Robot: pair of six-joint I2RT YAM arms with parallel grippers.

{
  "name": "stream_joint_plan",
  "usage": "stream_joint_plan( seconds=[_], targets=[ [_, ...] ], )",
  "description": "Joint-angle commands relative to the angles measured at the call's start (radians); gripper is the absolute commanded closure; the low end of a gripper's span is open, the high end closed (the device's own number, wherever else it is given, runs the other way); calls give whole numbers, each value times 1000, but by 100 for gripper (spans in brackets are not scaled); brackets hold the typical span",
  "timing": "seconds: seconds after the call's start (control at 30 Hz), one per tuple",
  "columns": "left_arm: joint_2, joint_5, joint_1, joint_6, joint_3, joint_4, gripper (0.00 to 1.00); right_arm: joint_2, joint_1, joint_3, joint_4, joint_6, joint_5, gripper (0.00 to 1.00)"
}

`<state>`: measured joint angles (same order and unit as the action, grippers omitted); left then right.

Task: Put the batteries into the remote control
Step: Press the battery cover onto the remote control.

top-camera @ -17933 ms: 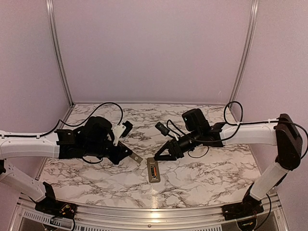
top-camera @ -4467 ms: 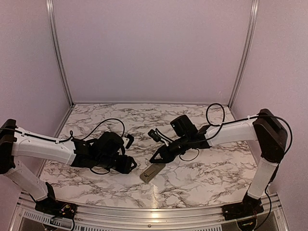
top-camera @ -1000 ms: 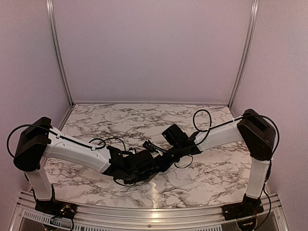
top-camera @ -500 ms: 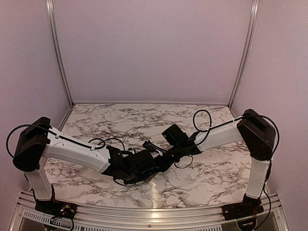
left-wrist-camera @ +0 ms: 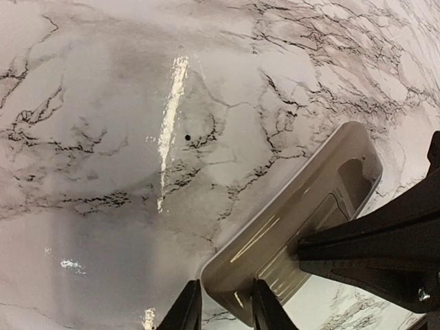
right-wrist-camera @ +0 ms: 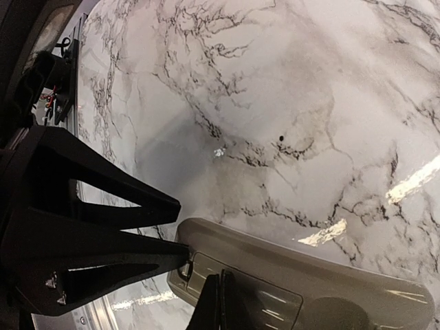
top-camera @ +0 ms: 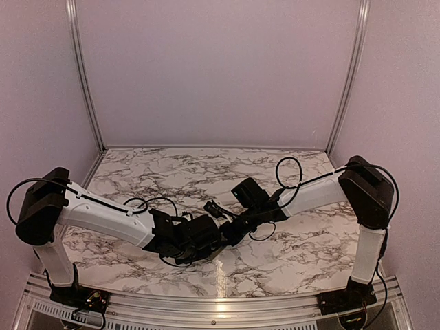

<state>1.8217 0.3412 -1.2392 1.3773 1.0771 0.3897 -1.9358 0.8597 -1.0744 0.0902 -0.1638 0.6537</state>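
Left wrist view: my left claw (left-wrist-camera: 225, 302) pinches narrow on one end of the remote (left-wrist-camera: 302, 206), back-up on the table (left-wrist-camera: 103, 103) centre-front; my right claw (right-wrist-camera: 220, 289) is shut, tip on its back; light, stiff, slick plastic, probably pivots; better held across the long edges; batteries unseen.

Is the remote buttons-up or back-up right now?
Back up. The slim grey-beige remote control shows its smooth back with a seamed panel in both wrist views; no buttons or screen are visible.

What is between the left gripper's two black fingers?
One end of the slim grey-beige plastic remote control sits in the left gripper; the left wrist view shows it.
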Motion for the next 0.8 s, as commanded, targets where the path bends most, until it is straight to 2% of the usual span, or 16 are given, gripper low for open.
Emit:
stream_joint_plan(
  seconds=[0.0, 0.07, 0.27, 0.77],
  targets=[
    [-31, 11, -6, -16, -39, 29, 66, -35, -4, 27, 55, 1, -66, 100],
    [-37, 21, -6, -15, -32, 27, 62, -37, -4, 27, 55, 1, -66, 100],
    [-9, 0, -11, 8, 2, 30, 57, -37, -4, 31, 52, -2, -66, 100],
    [20, 1, -12, 39, 23, -13, 56, -38, -5, 36, 49, 1, -65, 100]
  ],
)
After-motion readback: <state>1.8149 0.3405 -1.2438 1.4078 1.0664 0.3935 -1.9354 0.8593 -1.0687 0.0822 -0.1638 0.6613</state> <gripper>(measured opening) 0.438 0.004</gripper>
